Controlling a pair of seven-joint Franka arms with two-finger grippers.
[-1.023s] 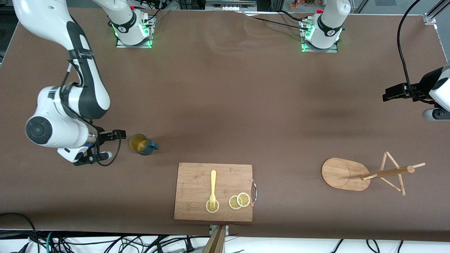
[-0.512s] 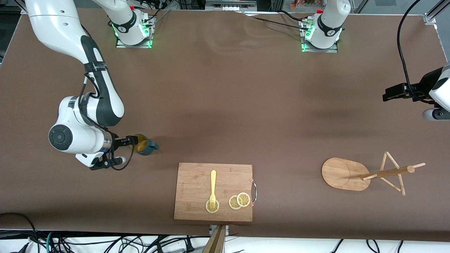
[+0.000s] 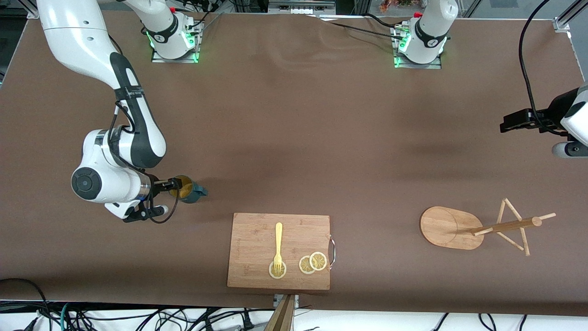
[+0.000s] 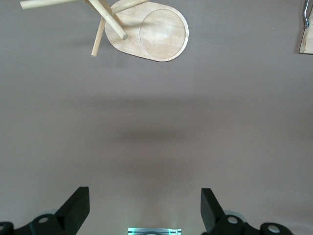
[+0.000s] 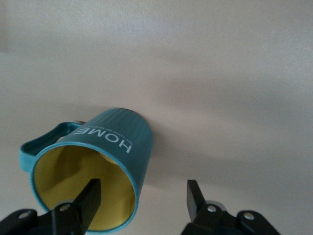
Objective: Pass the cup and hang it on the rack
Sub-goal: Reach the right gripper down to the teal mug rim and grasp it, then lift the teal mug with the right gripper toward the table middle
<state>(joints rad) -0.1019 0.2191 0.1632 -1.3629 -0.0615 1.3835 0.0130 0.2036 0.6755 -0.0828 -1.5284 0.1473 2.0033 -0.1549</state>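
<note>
A brown cloth-covered table (image 3: 294,115) filled the front view, with both arm bases along the top edge of the frame. In the lower middle of the frame lay a rectangular wooden cutting board (image 3: 257,234) carrying a pale yellow plastic fork (image 3: 278,241) and round lemon slices (image 3: 312,263). The small dark teal cup with a yellow-ochre inside (image 3: 192,190) sat on the cloth at mid height, toward the right arm's end of the table and slightly farther from the camera than the board. It appeared to stand upright, its mouth turned up to the right gripper (image 3: 173,185), which was at its rim. The light bamboo rack with an oval base, a post and thin pegs (image 3: 448,227) stood in the lower part of the frame toward the left arm's end, well apart from the cup. The left arm waited above that end.

In the left wrist view, the left gripper (image 4: 144,192) hung over bare cloth, its fingers spread wide and holding nothing. The rack (image 4: 156,34) and a corner of the cutting board (image 4: 307,44) showed farther off.

In the right wrist view, the right gripper (image 5: 143,185) was parted astride the cup (image 5: 115,139), one finger inside the mouth and the other outside, not yet pressed on the wall.
</note>
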